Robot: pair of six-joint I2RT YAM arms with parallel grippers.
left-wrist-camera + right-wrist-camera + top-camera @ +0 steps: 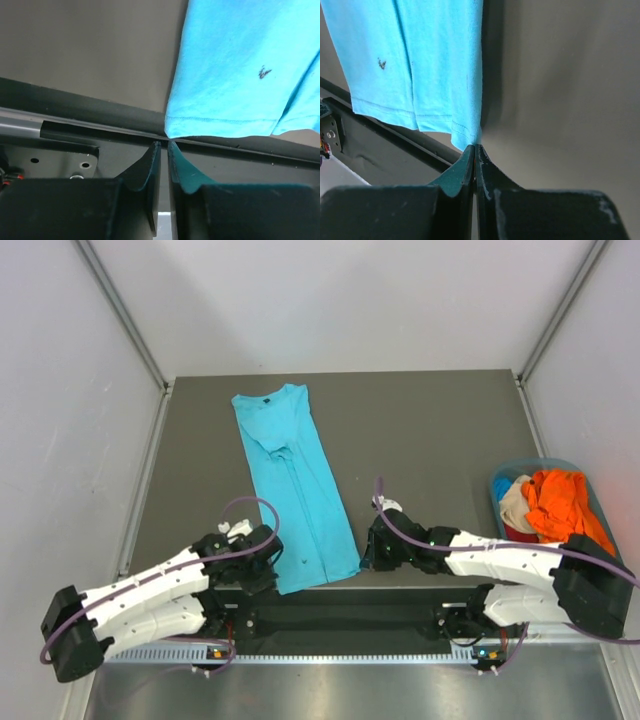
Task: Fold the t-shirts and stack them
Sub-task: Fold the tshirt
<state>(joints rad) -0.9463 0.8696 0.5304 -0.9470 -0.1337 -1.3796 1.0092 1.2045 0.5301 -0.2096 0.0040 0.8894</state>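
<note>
The turquoise t-shirt (295,490) lies flat on the dark table as a long narrow strip, collar at the far end, hem at the near edge. My left gripper (268,562) is at the hem's left corner. In the left wrist view the jaws (163,145) are closed to a thin slit, with the shirt's corner (235,65) at their tips. My right gripper (368,552) is at the hem's right corner. In the right wrist view it (475,147) is shut on the corner of the shirt (420,60).
A blue-grey basket (545,464) stands at the right edge, holding an orange shirt (560,502), a beige one (515,502) and a red one (520,532). The table's dark front rail (100,107) runs just under both grippers. White walls enclose the table.
</note>
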